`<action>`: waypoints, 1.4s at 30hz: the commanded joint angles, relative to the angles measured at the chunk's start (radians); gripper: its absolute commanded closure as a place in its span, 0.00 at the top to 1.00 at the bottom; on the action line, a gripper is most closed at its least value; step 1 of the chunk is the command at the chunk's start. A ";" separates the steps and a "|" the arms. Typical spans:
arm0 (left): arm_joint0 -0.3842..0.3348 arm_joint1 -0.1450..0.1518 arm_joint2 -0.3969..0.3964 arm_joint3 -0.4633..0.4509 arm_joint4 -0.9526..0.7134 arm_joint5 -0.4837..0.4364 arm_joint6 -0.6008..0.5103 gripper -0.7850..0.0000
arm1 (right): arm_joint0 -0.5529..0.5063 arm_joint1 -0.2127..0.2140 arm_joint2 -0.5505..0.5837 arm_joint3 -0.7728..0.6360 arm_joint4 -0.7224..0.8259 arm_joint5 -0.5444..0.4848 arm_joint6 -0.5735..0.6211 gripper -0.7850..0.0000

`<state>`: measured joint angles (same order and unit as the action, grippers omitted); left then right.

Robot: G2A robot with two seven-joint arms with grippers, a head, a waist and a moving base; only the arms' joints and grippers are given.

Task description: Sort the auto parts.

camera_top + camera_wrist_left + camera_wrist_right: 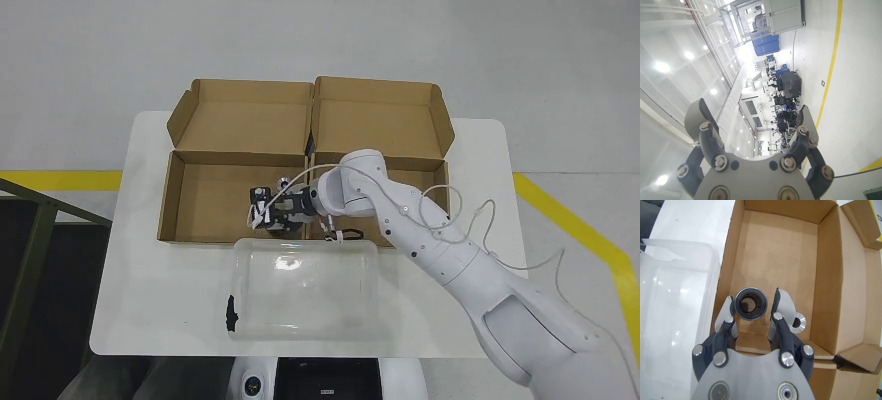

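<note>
- Top view has the white surface [150, 290] carrying everything, so that's the biggest thing going.
- Two cardboard boxes sit side by side toward the far edge, lids folded back: the left-hand box [200, 205] and the right-hand box [380, 125]. They look like they're touching along the middle.
- A clear plastic bin [310, 295] sits on the near side, right up against the boxes' front walls. There's a small black bit on its left rim, can't tell what it is tbh.
- The right arm stretches across the right-hand box and holds the right end effector [262, 212] above the left-hand box, over the near part toward its right end.
- From the right wrist cam that end effector [754, 294] is spread fairly wide above a part, not clamping it. One finger pad [732, 308] is above the part's edge, not touching it, while the other finger stands clear of it with a visible gap.
- The left end effector [753, 106] is spread wide with nothing between its fingers. It's pointing off at the room and ceiling, well away from the boxes.
- The part itself is a black cylindrical bushing [750, 291], standing upright on the box floor with its open bore facing the camera. It's close to the wall on the bin's side.
- Smallest thing: a silver cone-shaped washer [799, 323] lying flat on the same box floor. It's just beside the finger farther from the bushing, partly tucked behind it.
</note>
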<state>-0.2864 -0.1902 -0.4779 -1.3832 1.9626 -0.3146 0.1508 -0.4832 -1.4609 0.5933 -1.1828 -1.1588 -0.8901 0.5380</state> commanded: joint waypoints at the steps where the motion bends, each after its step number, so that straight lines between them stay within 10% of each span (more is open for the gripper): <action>1: 0.000 0.000 0.000 0.000 0.000 0.000 0.000 1.00 | -0.001 0.002 0.011 -0.014 0.007 -0.001 0.000 0.47; 23: 0.000 0.000 0.000 0.000 0.000 0.000 0.000 1.00 | -0.212 0.108 0.278 -0.392 0.101 0.010 0.115 0.48; 42: 0.000 0.000 0.000 0.000 0.000 0.000 0.000 1.00 | -0.645 0.212 0.671 -0.756 -0.028 0.015 -0.125 0.48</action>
<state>-0.2864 -0.1902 -0.4779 -1.3832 1.9626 -0.3146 0.1508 -1.1038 -1.2535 1.2413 -1.9258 -1.1683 -0.8713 0.4341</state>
